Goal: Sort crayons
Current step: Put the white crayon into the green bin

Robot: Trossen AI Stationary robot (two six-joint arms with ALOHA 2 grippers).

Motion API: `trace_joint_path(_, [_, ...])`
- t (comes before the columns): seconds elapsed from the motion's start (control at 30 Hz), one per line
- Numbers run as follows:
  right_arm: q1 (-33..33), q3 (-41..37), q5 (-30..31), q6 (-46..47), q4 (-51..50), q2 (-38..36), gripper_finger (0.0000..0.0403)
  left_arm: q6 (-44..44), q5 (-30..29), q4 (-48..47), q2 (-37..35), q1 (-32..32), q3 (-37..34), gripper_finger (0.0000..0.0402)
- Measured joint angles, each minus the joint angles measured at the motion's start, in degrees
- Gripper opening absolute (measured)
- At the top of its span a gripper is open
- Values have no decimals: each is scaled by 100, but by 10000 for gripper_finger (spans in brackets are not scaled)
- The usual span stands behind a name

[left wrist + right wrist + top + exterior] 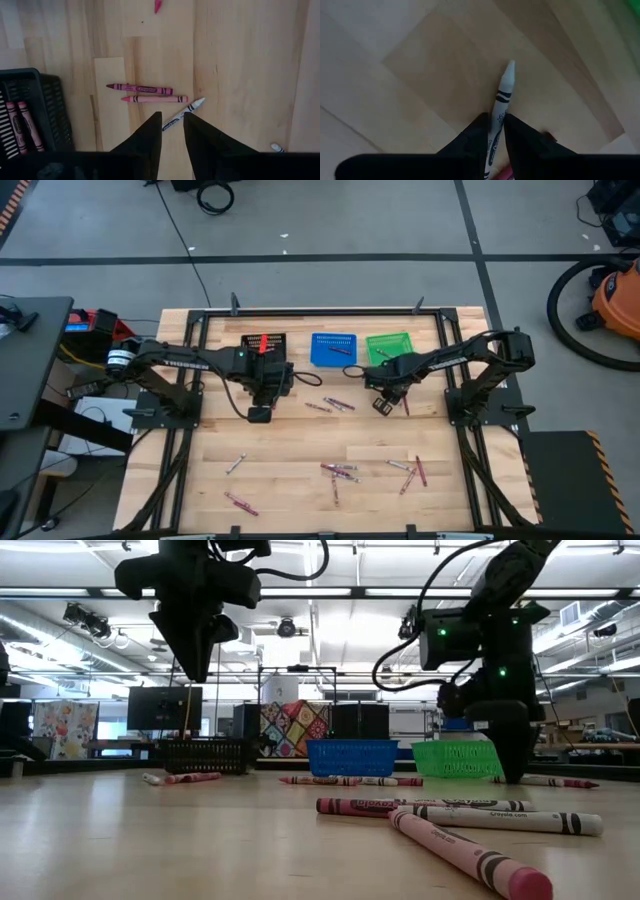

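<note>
A pink crayon lies closest to the low camera on the pale wooden table, with a magenta crayon and a white one just behind it. The right gripper is closing its fingers on a white crayon down at the table surface, near the green basket. The left gripper hangs above the table with its fingers close together and nothing between them; below it lie a magenta and a pink crayon side by side and a white crayon.

Only the left wrist view shows two crayons inside the black basket. The high view shows the blue basket between the other two, scattered crayons along the near table and, alone of the views, a grey taped floor. The low view shows a large lit workshop behind.
</note>
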Motion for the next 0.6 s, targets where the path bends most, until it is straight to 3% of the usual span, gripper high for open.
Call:
trace_joint_path(0.3, [-61, -1, -147, 57, 43, 9, 11, 6, 0, -1, 0, 0, 0, 91])
trace_joint_path(0.6, [-90, 330, -175, 8, 64, 63, 9, 81, 0, 44, 0, 0, 0, 91])
